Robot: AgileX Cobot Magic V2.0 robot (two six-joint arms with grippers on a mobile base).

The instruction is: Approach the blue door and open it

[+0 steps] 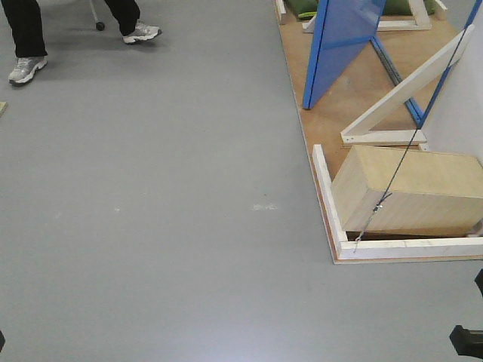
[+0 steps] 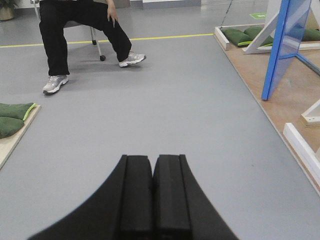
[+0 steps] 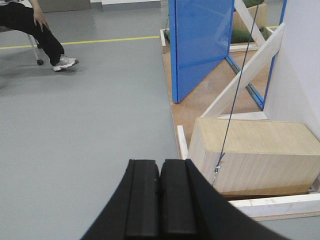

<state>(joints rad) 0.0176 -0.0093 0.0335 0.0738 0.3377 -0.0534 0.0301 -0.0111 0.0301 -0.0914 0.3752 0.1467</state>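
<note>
Floor smooth grey, blue door flat (glossy sheen)

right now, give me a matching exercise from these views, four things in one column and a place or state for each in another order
Things:
1. blue door
2. wooden box
3. left gripper
4. person

Places or states:
A. shut, holding nothing
B. seated, feet on the grey floor
C. upright over the plywood platform
D. lying in the platform's near corner

Pairs: 1-C, 2-D, 3-A, 4-B
</note>
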